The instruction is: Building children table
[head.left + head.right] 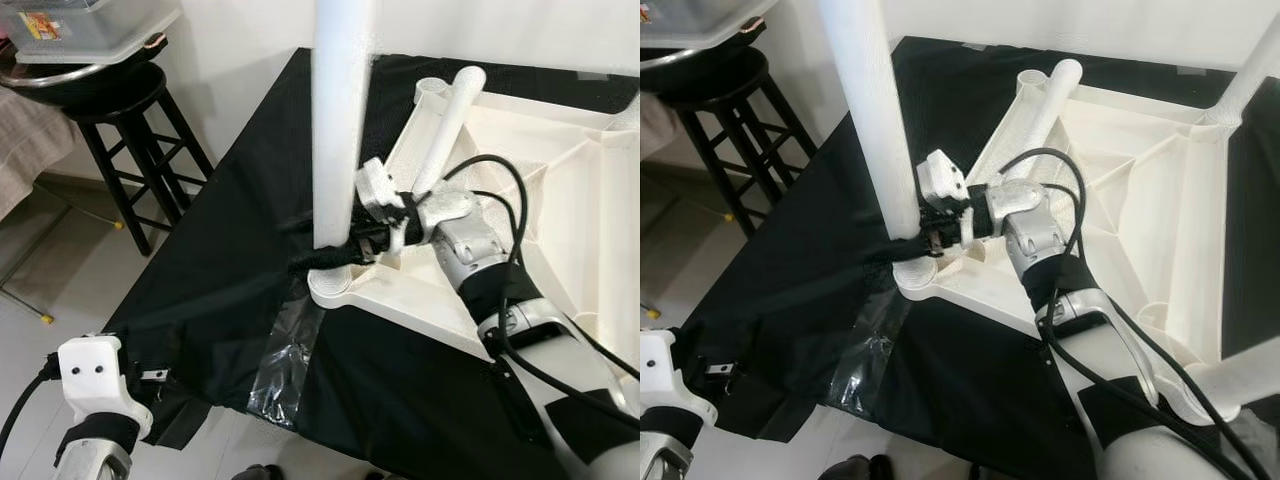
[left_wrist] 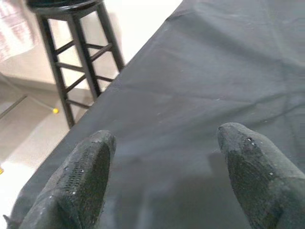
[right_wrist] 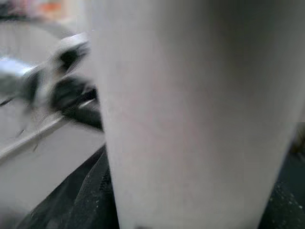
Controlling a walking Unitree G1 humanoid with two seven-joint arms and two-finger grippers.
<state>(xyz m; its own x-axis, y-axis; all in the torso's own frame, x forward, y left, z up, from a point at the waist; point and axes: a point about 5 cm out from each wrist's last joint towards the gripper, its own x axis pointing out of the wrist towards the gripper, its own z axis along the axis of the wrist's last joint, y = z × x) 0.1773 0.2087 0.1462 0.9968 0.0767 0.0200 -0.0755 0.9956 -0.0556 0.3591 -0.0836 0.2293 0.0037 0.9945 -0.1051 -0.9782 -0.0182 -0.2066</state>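
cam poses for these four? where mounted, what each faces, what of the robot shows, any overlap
Left eye: head, down at upturned white tabletop on black cloth; both arms.
Right eye: same, offset; right gripper at upright leg.
Left wrist: along open fingers, over cloth, toward stool.
Right wrist: against that leg, blurred.
Shared: leg, cloth, stool.

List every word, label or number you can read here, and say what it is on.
No text can be read.
The label on the plastic box atop the stool shows red and yellow print, too small and blurred to read.
The table and its legs carry no markings.
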